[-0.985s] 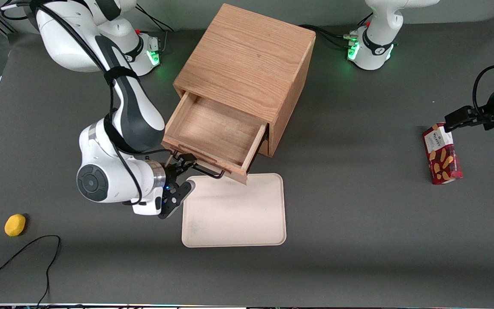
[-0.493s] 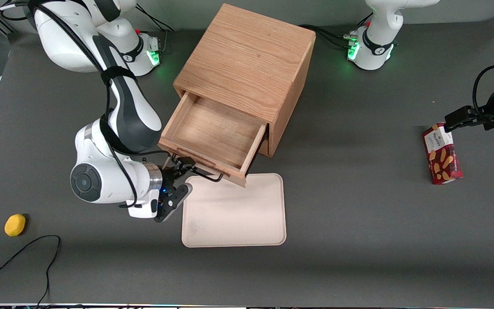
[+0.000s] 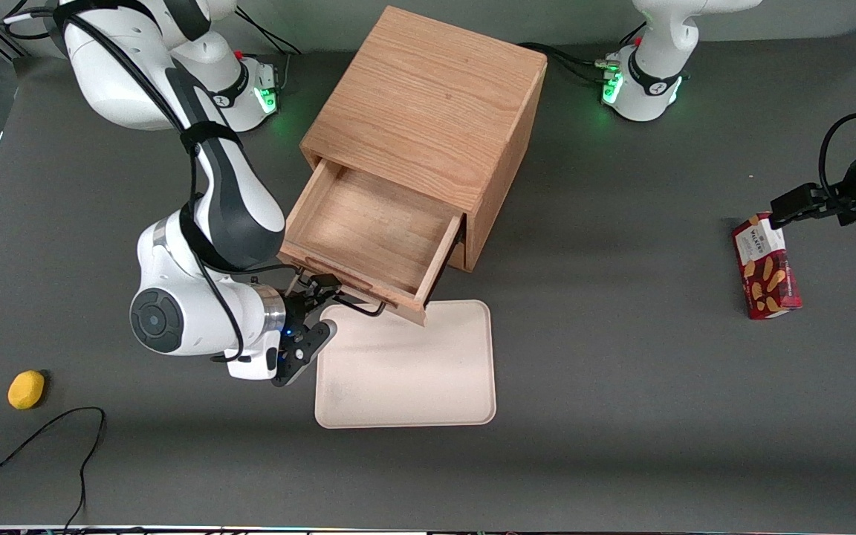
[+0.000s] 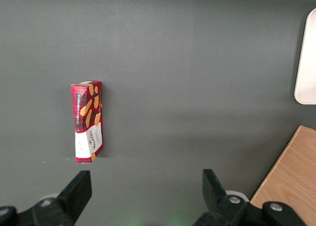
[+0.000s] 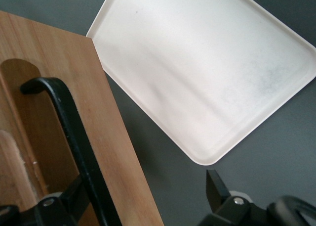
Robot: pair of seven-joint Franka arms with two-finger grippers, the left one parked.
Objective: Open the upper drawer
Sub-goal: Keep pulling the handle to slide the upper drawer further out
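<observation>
now the hand (image 3: 322,295) has hooked the upper drawer (image 3: 368,234) handle (image 3: 350,301).

We see a dark grey table (image 3: 621,416) carrying the wooden cabinet (image 3: 428,111), with a cream tray (image 3: 406,371) nearer the front camera. A yellow ball (image 3: 26,389) and black cable (image 3: 41,438) lie toward the working arm's end, where the gripper (image 3: 320,305) hangs over the table at the tray's edge. A red biscuit box (image 3: 765,273) lies toward the parked arm's end.
</observation>
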